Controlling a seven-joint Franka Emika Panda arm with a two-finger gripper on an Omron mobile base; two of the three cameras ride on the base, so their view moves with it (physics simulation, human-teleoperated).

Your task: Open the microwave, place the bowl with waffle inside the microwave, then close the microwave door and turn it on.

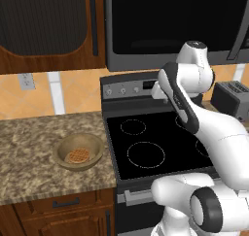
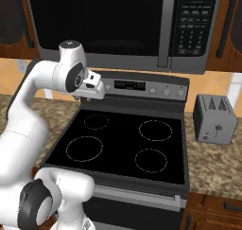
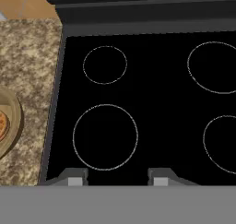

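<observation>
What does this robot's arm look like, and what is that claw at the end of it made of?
The arm is a chain of smooth, rounded glossy white shells, joined by dark grey rings and round caps at each joint. No cables or markings show. The claw ends in two small grey finger tips, blocky with slanted sides, seen in the hand view.
</observation>
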